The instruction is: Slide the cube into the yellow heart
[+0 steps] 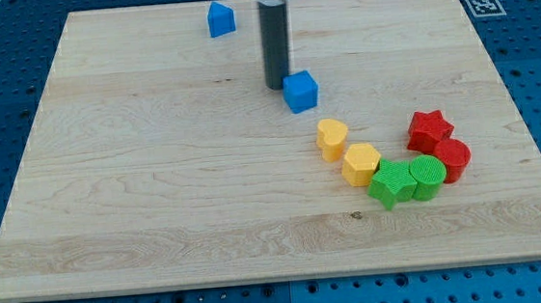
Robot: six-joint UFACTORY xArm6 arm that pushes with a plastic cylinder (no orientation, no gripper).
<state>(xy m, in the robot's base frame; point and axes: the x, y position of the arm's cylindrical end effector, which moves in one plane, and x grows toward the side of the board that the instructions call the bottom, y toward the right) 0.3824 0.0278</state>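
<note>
Blue cube touching my tip on its right; no gripper, bare rod

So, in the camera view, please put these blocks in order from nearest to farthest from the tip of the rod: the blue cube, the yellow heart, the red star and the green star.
From my tip:
1. Blue cube, right beside the tip, on the view's right.
2. Yellow heart, lower and to the right.
3. Green star, lower still, toward the view's bottom.
4. Red star, far to the right. It is not much farther than the green star.
</note>
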